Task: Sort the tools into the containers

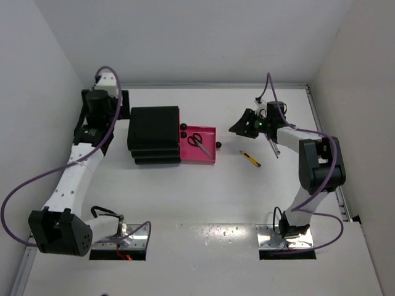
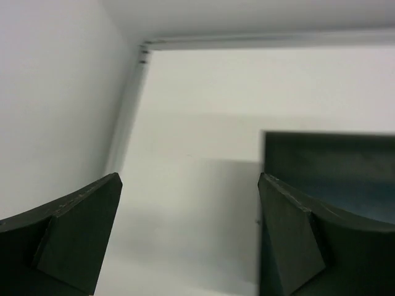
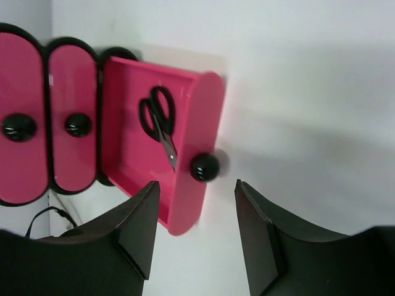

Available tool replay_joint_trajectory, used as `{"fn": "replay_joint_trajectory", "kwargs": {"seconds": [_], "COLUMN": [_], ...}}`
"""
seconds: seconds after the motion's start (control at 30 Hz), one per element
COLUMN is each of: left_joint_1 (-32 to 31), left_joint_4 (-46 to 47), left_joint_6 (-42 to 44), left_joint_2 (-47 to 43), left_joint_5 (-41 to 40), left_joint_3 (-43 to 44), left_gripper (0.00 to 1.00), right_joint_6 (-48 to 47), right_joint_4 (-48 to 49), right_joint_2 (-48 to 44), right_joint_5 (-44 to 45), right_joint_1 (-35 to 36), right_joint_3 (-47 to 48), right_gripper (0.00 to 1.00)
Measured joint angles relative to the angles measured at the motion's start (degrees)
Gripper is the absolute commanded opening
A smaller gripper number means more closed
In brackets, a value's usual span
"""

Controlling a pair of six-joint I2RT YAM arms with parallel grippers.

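Currently the right gripper (image 3: pixel 196 185) gapes empty, facing the open drawer (image 3: pixel 120 142) toward the far edge of the desk (image 1: pixel 203 203). The yellow-and-black tool (image 1: pixel 250 159) lies nearer the right edge and is probably next to fetch. Meanwhile the left gripper (image 2: pixel 188 179) is spread and empty.

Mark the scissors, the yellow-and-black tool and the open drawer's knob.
scissors (image 3: pixel 162 131): right wrist view, where the blades cross.
yellow-and-black tool (image 1: pixel 250 159): top external view, middle of its shaft.
open drawer's knob (image 3: pixel 204 166): right wrist view, centre of the black ball.

Bright even light, soft shadows, wrist views blurred
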Motion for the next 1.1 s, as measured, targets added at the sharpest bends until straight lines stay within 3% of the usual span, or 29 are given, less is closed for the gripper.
{"fn": "replay_joint_trajectory", "kwargs": {"seconds": [0.2,0.43,1.1], "left_joint_1": [7.5,12.7,13.6], "left_joint_4": [0.1,-0.7,2.5], "left_joint_6": [-0.8,-0.8,0.5], "left_joint_2": [-0.1,4.3,10.8], "left_joint_5": [-4.9,-2.4,5.1], "left_joint_3": [1.2,-3.6,-12.7], "left_gripper": [1.0,1.0,1.0], "right_joint_6": [0.0,-0.1,1.2], "right_joint_4": [-4.2,-5.7,-4.6], "right_joint_2": [1.7,8.6,18.2], "right_joint_5": [3.0,7.8,8.5], "right_joint_1": [0.9,2.9,8.7], "right_joint_3": [-0.4,1.6,13.0], "right_gripper": [0.52,0.52,0.52]}}
